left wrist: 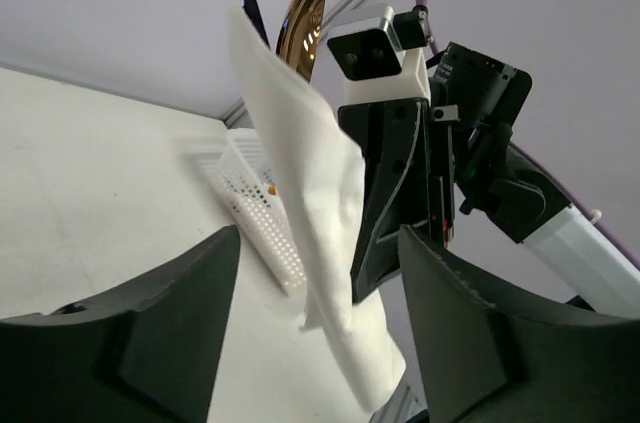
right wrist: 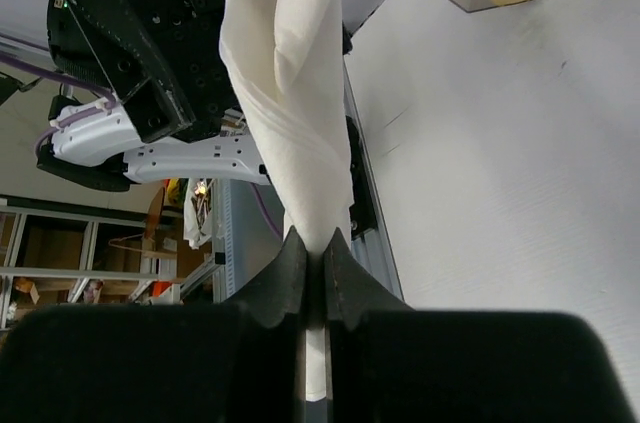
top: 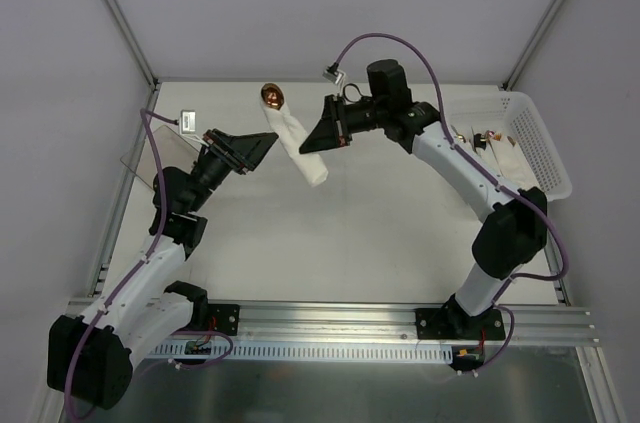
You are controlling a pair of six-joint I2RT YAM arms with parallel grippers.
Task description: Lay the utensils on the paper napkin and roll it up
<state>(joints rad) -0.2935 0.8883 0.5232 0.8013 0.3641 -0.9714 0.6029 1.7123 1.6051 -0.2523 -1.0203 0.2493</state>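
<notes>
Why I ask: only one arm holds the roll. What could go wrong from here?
The right gripper holds the rolled paper napkin at a single spot, so it could unwind or slip. A utensil pokes out of one end and may slide free if tilted. The left gripper, jaws open, lends no support.

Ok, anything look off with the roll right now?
Yes: the rolled paper napkin pinched in the right gripper is loosely twisted, and a shiny spoon bowl pokes out one end. The left gripper is open.

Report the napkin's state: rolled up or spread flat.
Rolled up. The paper napkin is a twisted tube pinched in the right gripper, with a utensil poking from one end.
</notes>
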